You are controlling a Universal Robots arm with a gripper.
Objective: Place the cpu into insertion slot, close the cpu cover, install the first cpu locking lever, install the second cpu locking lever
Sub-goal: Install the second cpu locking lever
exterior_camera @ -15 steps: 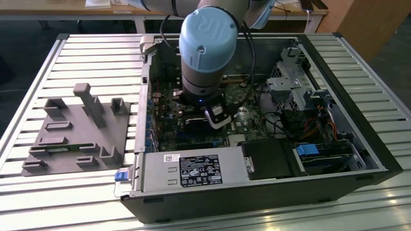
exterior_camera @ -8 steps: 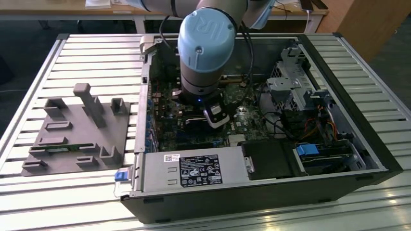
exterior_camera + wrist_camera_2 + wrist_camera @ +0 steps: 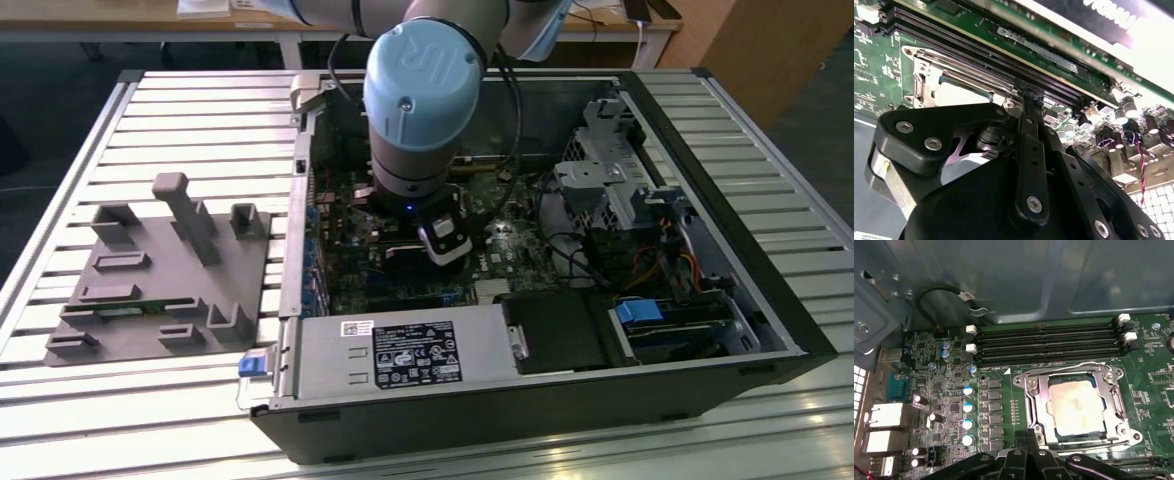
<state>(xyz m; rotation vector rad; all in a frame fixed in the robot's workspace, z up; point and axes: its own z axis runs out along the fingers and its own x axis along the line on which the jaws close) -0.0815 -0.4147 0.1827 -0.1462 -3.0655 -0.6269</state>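
The cpu (image 3: 1077, 407) lay flat in the insertion slot (image 3: 1040, 416), its silvery top showing through the square window of the cpu cover (image 3: 1114, 402), which was down over the socket as a bright metal frame. A thin wire lever (image 3: 1094, 364) ran along the side of the cover nearest the memory slots (image 3: 1049, 342); whether it was latched could not be told. The slot sat in the green motherboard (image 3: 999, 440), with the four long black memory slots just beside it and a column of round capacitors (image 3: 968, 415) a little further off, beyond a row of small dark components.

The tool (image 3: 1026, 440) stood just beside the insertion slot, at the side away from the memory slots, its black fingers (image 3: 1032, 442) pressed together and holding nothing. In the second wrist view the same fingers (image 3: 1029, 130) reached close to a corner of the cover (image 3: 954, 85), though contact could not be made out.

In the exterior view the arm (image 3: 420, 110) reached down into the open computer case (image 3: 747, 330), the tool (image 3: 445, 255) low over the motherboard near the slot. The case lay on a slatted metal worktop (image 3: 147, 420). Well apart from the slot, outside the case toward the exterior view's left, a grey fixture tray (image 3: 160, 280) with upright posts rested on the worktop.
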